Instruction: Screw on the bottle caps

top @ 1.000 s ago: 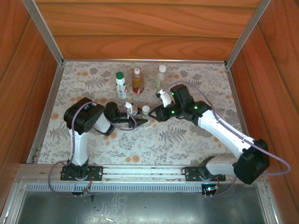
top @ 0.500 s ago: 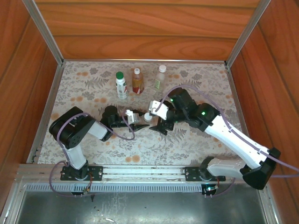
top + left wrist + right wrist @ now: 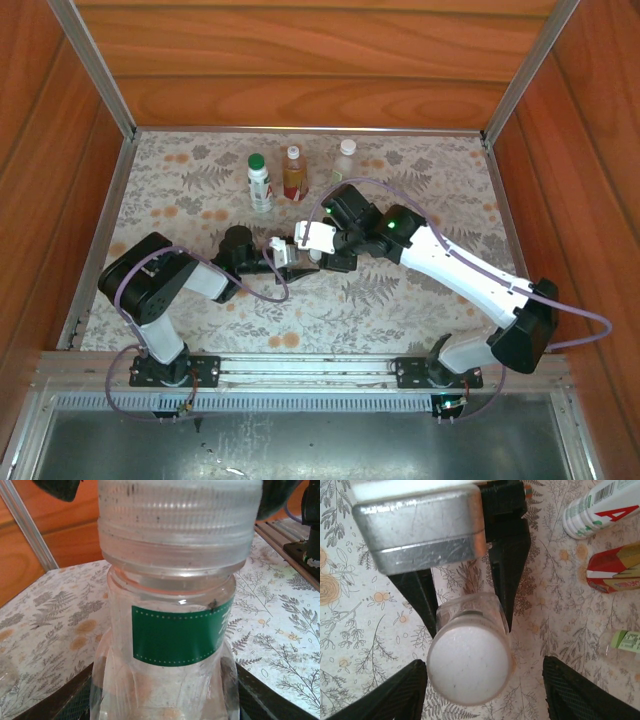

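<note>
Left gripper [image 3: 160, 702] is clamped narrow on the lower body of the short clear bottle [image 3: 170, 630], one black finger on each side, bottle upright. Bottle has a green label band. White ribbed bottle cap [image 3: 469, 667] sits on the bottle's neck and looks level; can't tell how far it is threaded down.

Right gripper [image 3: 485, 690] hangs directly above the short clear bottle, pointing down, jaws spread wider than the cap. Its fingers [image 3: 400, 692] straddle the cap, one on each side. On one side there is a clear gap. On the other the finger is very close to the cap rim, possibly touching; the angle is too poor to be sure. Nothing is held in the right gripper.

In the top view both grippers meet at the short clear bottle, left arm coming in from its left, right arm from its right.

Beyond the short clear bottle, well apart from it, three bottles stand in a row, all capped:
- white bottle [image 3: 259, 185] with a green cap
- amber bottle [image 3: 293, 175]
- clear bottle [image 3: 343, 165] with a greenish label

Floral tablecloth [image 3: 400, 300] lies under the short clear bottle.
</note>
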Motion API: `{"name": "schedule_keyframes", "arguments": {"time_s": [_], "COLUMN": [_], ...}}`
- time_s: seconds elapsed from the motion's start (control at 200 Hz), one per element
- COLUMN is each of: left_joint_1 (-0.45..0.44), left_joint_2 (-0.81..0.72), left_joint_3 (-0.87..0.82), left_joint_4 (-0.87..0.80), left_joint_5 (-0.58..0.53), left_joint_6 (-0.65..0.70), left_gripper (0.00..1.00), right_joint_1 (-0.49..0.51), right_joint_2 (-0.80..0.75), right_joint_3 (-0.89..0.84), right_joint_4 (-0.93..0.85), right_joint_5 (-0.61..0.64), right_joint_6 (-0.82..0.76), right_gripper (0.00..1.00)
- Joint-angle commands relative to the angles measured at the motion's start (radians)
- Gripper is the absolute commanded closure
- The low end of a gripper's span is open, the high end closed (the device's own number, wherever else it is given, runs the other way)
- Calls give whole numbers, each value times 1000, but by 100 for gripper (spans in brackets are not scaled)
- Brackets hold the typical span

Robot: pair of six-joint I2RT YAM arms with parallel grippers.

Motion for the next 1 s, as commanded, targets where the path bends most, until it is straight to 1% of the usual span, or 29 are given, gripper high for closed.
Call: {"name": "schedule_keyframes", "arguments": {"time_s": [0.0, 0.055, 0.105, 0.22, 0.31, 0.365, 0.41, 0.485, 0.54, 0.584, 0.634, 0.714, 0.759, 0.804, 0.849, 0.874, 0.914, 0.934, 0.969, 0.994], "left_joint_1": [-8, -9, -7, -8, -8, -8, -10, -18, -26, -32, -38, -47, -49, -49, -49, -49, -50, -49, -50, -49], "left_joint_2": [-19, -20, -22, -28, -36, -40, -44, -52, -55, -55, -55, -52, -51, -52, -52, -51, -48, -45, -41, -40], "left_joint_3": [-3, -2, -4, -5, -6, -5, -3, 2, 10, 17, 25, 35, 36, 33, 28, 24, 18, 15, 11, 8], "left_joint_4": [-9, -11, -13, -15, -16, -17, -17, -16, -15, -16, -15, -16, -16, -16, -16, -16, -16, -16, -17, -16], "left_joint_5": [21, 19, 21, 15, 2, -17, -48, -127, -183, -224, -269, -324, -334, -331, -319, -309, -291, -281, -266, -256], "left_joint_6": [18, 19, 17, 14, 14, 11, 9, 10, 12, 18, 23, 32, 40, 42, 43, 45, 48, 50, 53, 54], "left_gripper": [44, 44, 44, 44, 44, 44, 44, 44, 44, 44, 44, 44, 44, 44, 44, 44, 44, 44, 44, 44], "right_joint_1": [8, 7, 7, 8, 7, 7, 7, 7, 7, 7, 8, 7, 8, 8, 8, 7, 7, 8, 8, 7], "right_joint_2": [14, 22, 26, 31, 24, 18, 21, 28, 37, 50, 68, 99, 115, 124, 120, 110, 89, 75, 48, 21], "right_joint_3": [31, 37, 38, 35, 25, 18, 15, 17, 12, 18, 26, 36, 50, 61, 71, 69, 51, 40, 19, 1], "right_joint_4": [-1, -4, -2, -5, -2, 19, 57, 94, 127, 127, 113, 56, 24, 3, -11, -4, 21, 31, 51, 68], "right_joint_5": [0, -11, -14, -9, 5, 35, 75, 141, 197, 220, 270, 276, 246, 197, 174, 163, 133, 130, 137, 137], "right_joint_6": [-26, -25, -24, -15, 16, 79, 172, 359, 544, 686, 891, 1148, 1206, 1207, 1159, 1110, 1028, 989, 928, 878], "right_gripper": [42, 49, 52, 66, 69, 75, 80, 81, 84, 83, 83, 82, 82, 78, 72, 64, 47, 40, 33, 30]}}
